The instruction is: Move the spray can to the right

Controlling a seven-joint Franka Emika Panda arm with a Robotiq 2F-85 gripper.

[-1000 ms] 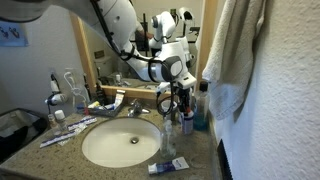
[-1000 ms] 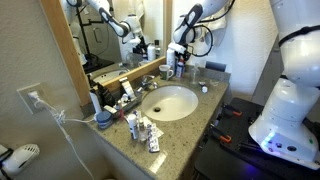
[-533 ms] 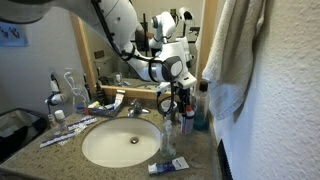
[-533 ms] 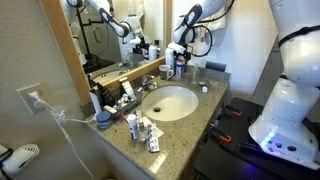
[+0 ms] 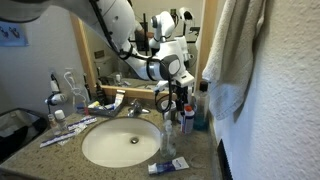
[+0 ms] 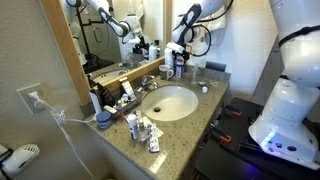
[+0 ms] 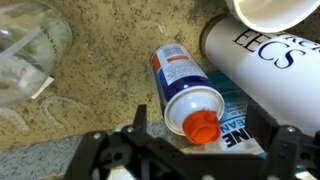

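Seen from above in the wrist view, the spray can [image 7: 185, 85] has a white body, a blue and red label and an orange nozzle top. It stands on the speckled stone counter [image 7: 100, 60]. My gripper [image 7: 211, 128] is open, its black fingers [image 7: 140, 118] on either side of the can's top without touching it. In both exterior views the gripper [image 5: 179, 100] [image 6: 172, 60] hangs over the back corner of the counter beside the sink; the can is visible below it.
A tall white canister [image 7: 270, 65] and a blue bottle [image 7: 240, 128] stand close beside the can, a clear plastic bottle [image 7: 30, 45] at the left. The sink basin [image 5: 120, 143], a clear bottle [image 5: 168, 140], a hanging towel [image 5: 232, 50] and the mirror surround the spot.
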